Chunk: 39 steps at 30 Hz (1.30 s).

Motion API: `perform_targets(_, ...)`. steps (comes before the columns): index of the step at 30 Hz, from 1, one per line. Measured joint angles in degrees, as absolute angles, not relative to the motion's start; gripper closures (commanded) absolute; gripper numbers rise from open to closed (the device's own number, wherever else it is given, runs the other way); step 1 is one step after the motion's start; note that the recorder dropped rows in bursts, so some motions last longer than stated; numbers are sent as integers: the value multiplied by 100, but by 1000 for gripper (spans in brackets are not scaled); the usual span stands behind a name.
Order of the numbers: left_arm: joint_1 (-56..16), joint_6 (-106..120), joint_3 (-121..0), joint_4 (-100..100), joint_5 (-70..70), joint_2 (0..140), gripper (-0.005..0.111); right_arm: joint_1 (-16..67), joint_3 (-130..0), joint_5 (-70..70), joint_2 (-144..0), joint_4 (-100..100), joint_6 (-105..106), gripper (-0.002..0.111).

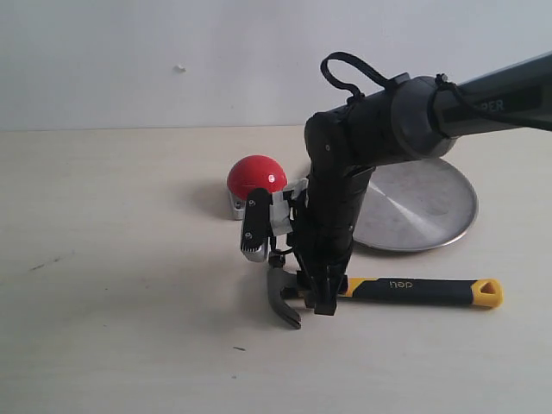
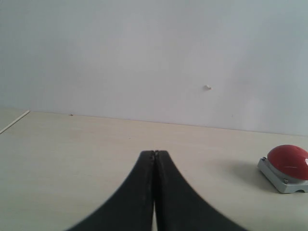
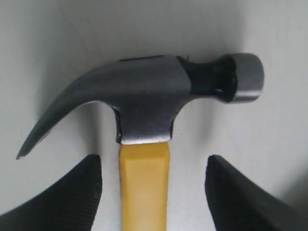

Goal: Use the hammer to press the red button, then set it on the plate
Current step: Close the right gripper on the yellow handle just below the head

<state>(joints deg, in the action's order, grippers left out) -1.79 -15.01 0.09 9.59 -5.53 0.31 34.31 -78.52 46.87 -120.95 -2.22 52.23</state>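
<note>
Evidently the grasp is the step in hand: the hammer is not yet picked up. Off to the left, the left gripper [image 2: 154,159] has its fingers pressed together on nothing and hangs above the bare table [image 1: 103,302]; it does not show in the exterior view. Next along, the red button [image 1: 256,176] sits unpressed on its grey base. Just in front of it and to the right, the hammer [image 1: 405,288] lies flat, head toward the button and yellow end pointing right. The right gripper [image 3: 154,166] stands over it with its fingers spread apart on either side of the yellow handle just below the head, touching neither side.

The next move probably calls for closing squarely on that handle, then lifting.

Farther right, the plate [image 1: 448,226] waits behind the handle. The arm hides the hammer's neck, the plate's left rim and part of the button's base. Whether the fingertips reach the table I cannot tell.
</note>
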Motion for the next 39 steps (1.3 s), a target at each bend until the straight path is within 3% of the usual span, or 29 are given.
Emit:
perform_targets(27,-179,-1501,9,959,-553,31,107,3431,-7874,4672,-12236,-165,5213,51)
perform_targets(31,-179,-1501,9,959,-553,31,107,3431,-7888,4672,-12246,-176,5213,67)
perform_targets(37,-179,-1501,9,959,-553,31,107,3431,-7888,4697,-12266,-196,5202,108)
perform_targets(39,-179,-1501,9,959,-553,31,107,3431,-7888,4697,-12266,-196,5175,108)
